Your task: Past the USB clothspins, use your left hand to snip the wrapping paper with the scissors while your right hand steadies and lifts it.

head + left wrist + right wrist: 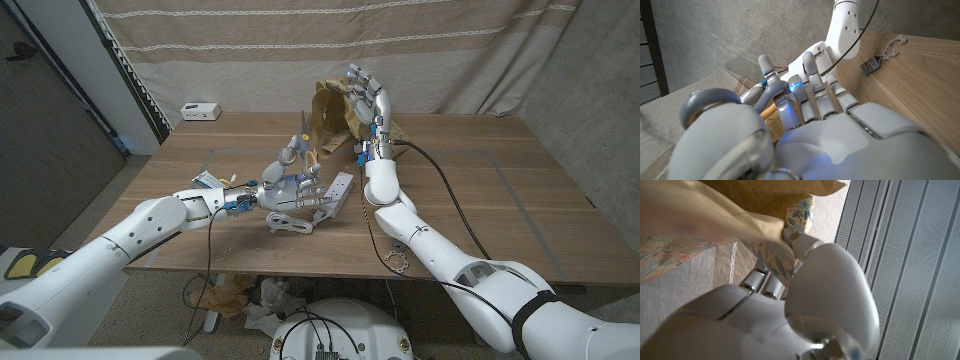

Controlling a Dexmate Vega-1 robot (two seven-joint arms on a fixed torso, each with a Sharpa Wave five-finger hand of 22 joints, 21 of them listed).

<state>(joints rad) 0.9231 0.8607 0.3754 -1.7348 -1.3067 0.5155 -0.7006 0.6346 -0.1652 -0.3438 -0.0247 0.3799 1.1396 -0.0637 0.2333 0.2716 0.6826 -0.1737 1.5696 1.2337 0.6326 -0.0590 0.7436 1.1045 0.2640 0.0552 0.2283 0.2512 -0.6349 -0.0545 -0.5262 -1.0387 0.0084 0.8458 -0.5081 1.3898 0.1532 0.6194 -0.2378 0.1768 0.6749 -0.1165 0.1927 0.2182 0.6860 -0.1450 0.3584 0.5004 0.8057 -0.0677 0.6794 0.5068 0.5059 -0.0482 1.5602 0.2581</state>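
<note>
The left hand (288, 187) is partly open on the scissors (303, 150), its thumb and one finger through the handles and the blades rising from them, tips up, toward the lower edge of the wrapping paper (328, 115). In the left wrist view the grey handle loops go round the thumb and that finger, with a strip of tan paper (771, 117) showing just beneath them; whether the blades touch the paper cannot be told. The right hand (367, 100) stands upright just beyond and to the right of the left fingers, grasping the brown sheet and holding it lifted off the table (480, 190); the paper hangs crumpled from its fingers (358, 80) toward the scissor tips. The right wrist view shows the thumb and fingers (795, 237) pinching a fold of the sheet, plain brown on one face and floral-printed on the other (800, 212). Directly under the left fingers lie a white power strip (338, 188) and a coil of white cable (290, 224). Nearer the robot, beside the right forearm, a small metal clip with a chain (398, 262) rests by the table's front edge; it appears also in the left wrist view (875, 60). Well beyond the left hand, at the far left corner, sits a small white box (200, 110), before a striped curtain (300, 40).
</note>
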